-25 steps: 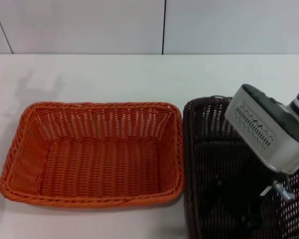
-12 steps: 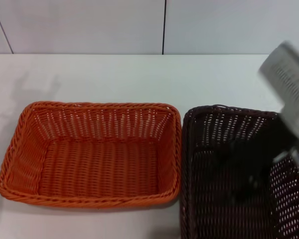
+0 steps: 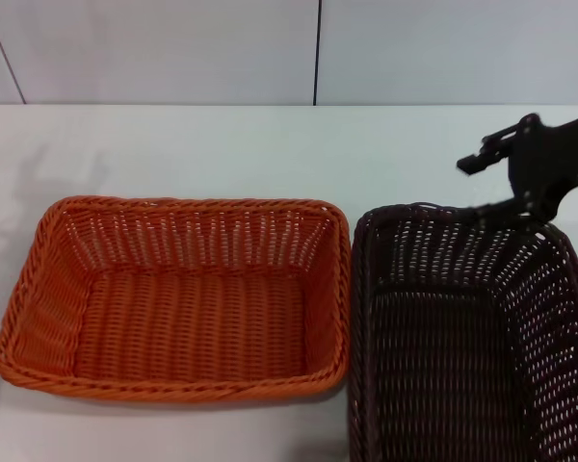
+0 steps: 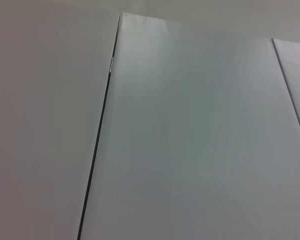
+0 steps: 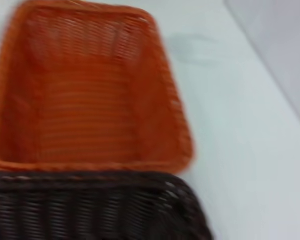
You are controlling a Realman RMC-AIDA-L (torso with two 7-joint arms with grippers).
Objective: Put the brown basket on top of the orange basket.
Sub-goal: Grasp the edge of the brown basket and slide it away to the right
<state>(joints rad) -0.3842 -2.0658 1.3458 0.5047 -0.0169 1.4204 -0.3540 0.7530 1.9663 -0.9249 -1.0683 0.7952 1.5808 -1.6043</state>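
Orange basket (image 3: 173,294) flat on the white counter (image 3: 222,149), touching the brown basket (image 3: 462,337) beside it on the right, both upright and empty. Right end effector (image 3: 496,188) over the brown basket's far rim, fingers spread open, holding nothing. Pale panelled wall (image 3: 318,48) behind. Left end effector out of sight.

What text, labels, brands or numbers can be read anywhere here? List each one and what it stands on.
None can be read.
Orange basket: plain weave, no label.
Brown basket: plain weave, no label.
Right pincer, at the brown basket's far rim: a small pale mark on the arm, too small to read.
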